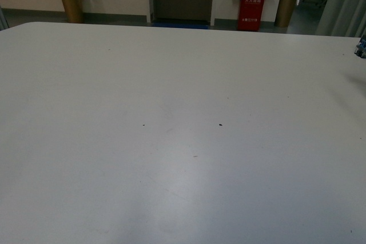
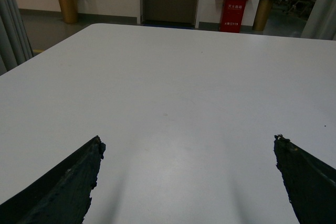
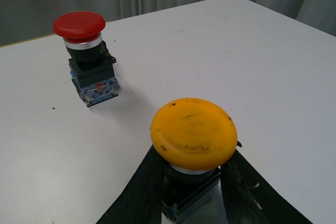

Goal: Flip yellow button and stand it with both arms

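Yellow button (image 3: 193, 135): upright on the white table (image 3: 273, 61), cap on top, dark collar and boxy block beneath it, seen only in my right wrist view.

Right gripper (image 3: 191, 195): its two dark fingers (image 3: 137, 195) run up either side of the button's block; they look closed against it, so I judge I am gripping the block, though the contact itself is hidden under the cap.

Left gripper (image 2: 189, 166): released, jaws spread wide over bare table, nothing between them.

Key relation: the button sits directly between my right fingers, so my right arm is the near one; my left wrist view shows no button at all, and I judge that arm to be well apart from it.

Axis: the button's long axis runs cap to block and stands roughly vertical, cap facing up.

Red-topped button (image 3: 86, 56): also upright, beyond the yellow one and well apart from it, not touched.

Front view: open table only, with a sliver of something dark at the far right edge that I cannot identify; red cabinet (image 1: 250, 10) and potted plants against the back wall.

Stage, as I judge it: the button already stands; what remains is letting go without tipping it.
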You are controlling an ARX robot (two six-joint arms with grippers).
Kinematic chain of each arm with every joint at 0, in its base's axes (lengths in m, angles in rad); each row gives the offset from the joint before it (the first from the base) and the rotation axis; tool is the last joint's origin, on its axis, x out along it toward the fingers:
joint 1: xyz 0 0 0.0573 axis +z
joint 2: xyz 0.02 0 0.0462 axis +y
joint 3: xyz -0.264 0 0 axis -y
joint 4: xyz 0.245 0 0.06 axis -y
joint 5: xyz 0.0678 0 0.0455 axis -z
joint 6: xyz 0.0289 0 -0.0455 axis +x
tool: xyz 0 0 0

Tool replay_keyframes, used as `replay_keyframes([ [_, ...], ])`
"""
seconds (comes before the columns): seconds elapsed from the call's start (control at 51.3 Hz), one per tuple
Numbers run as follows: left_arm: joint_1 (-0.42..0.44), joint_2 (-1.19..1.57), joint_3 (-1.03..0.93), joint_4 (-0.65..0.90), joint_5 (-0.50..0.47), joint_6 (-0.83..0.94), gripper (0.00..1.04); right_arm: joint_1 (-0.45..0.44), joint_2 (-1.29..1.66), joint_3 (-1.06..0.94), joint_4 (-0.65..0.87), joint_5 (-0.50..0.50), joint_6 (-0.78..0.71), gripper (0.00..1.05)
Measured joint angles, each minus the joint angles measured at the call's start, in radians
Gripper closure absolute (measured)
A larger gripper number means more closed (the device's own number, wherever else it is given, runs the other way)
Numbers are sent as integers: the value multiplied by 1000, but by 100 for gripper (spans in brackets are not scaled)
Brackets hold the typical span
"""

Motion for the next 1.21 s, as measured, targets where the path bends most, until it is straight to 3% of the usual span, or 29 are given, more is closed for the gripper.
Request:
replay_keyframes([
  [0.058, 0, 0, 0, 0, 0, 0, 7, 0, 0, 0, 0, 0, -2, 80],
  [0.234, 0, 0, 0, 0, 0, 0, 7, -1, 5, -4, 0, -5, -5, 56],
  [0.467, 0, 0, 0, 0, 0, 0, 7, 0, 8, -5, 21, -6, -24, 10],
  [0.526, 0, 0, 0, 0, 0, 0, 7, 0, 8, -5, 21, -6, -23, 5],
  [1.208, 0, 0, 0, 0, 0, 0, 7, 26, -31, -5, 35, -6, -75, 7],
])
